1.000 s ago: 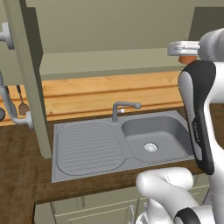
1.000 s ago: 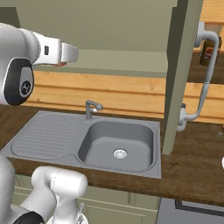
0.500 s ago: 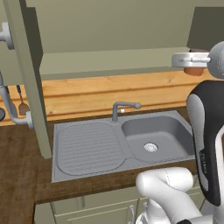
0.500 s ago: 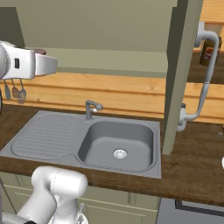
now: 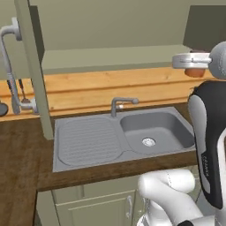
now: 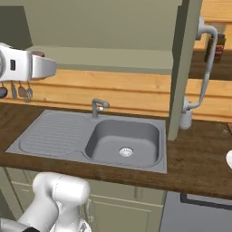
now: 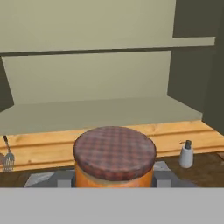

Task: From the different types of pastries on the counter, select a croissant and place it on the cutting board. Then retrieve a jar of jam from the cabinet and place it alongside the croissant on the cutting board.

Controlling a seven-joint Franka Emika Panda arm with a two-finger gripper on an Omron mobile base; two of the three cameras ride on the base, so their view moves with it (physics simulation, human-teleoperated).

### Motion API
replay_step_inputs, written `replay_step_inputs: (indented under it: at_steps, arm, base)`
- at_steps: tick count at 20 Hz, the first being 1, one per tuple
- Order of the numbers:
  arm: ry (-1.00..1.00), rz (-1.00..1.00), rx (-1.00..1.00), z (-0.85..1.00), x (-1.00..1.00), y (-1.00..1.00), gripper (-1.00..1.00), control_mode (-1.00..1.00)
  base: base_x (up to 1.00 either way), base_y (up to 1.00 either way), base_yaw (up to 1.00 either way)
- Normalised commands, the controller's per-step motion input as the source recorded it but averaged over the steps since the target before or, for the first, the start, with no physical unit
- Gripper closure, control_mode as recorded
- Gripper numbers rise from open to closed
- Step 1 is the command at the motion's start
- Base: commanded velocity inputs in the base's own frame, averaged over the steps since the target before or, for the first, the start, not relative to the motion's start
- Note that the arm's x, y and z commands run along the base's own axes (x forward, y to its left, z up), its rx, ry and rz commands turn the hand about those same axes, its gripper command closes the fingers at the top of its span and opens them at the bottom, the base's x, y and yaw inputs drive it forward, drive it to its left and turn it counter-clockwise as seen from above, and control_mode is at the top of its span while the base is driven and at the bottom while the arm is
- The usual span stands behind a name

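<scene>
Arm's barely moved since a second ago, still up near the cabinet [image 7: 100,111]. The gripper [image 7: 114,180], jaws part-open, looks clamped on the jam jar [image 7: 114,159], so next is probably carrying it to the board.

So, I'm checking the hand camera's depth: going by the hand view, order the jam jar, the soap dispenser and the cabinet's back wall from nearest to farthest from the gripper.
1. jam jar: between the fingertips of the gripper.
2. soap dispenser: lower right, on the counter.
3. cabinet's back wall: behind the shelf, farthest.
</scene>
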Motion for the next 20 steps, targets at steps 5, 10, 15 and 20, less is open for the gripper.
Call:
replay_step_inputs:
  at_steps: [5, 10, 15, 20]
  arm:
    - [0.00, 0.00, 0.00, 0.00, 0.00, 0.00, 1.00, 1.00]
    - [0.00, 0.00, 0.00, 0.00, 0.00, 0.00, 1.00, 1.00]
    - [0.00, 0.00, 0.00, 0.00, 0.00, 0.00, 1.00, 1.00]
    - [0.00, 0.00, 0.00, 0.00, 0.00, 0.00, 1.00, 1.00]
  base:
    - [-1.00, 0.01, 0.00]
    - [-1.00, 0.13, 0.00]
    - [-0.92, 0.01, 0.00]
    - [-0.54, -0.70, 0.00]
